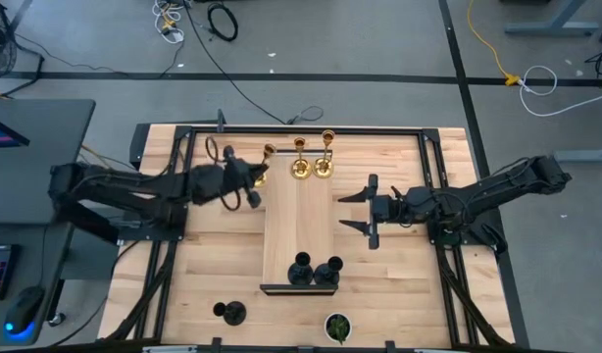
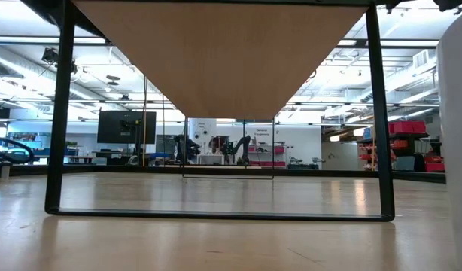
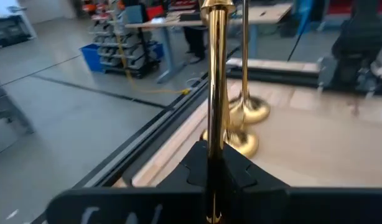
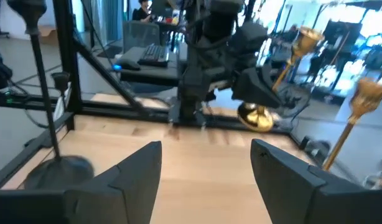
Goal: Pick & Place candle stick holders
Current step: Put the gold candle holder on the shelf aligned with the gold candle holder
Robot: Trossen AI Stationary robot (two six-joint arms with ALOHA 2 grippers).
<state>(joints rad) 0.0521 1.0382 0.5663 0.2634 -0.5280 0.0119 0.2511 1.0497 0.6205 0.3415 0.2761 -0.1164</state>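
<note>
Though cabled (grey floor), wooden table

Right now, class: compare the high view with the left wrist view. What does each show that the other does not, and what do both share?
Only the high view shows the open right gripper, three black candle stick holders and the potted plant. Only the left wrist view shows the left gripper shut on the gold holder's stem up close. Both show two more gold holders standing on the raised board.

The wooden table carries a raised board, one black holder and a potted plant just beyond the board's near end.
</note>
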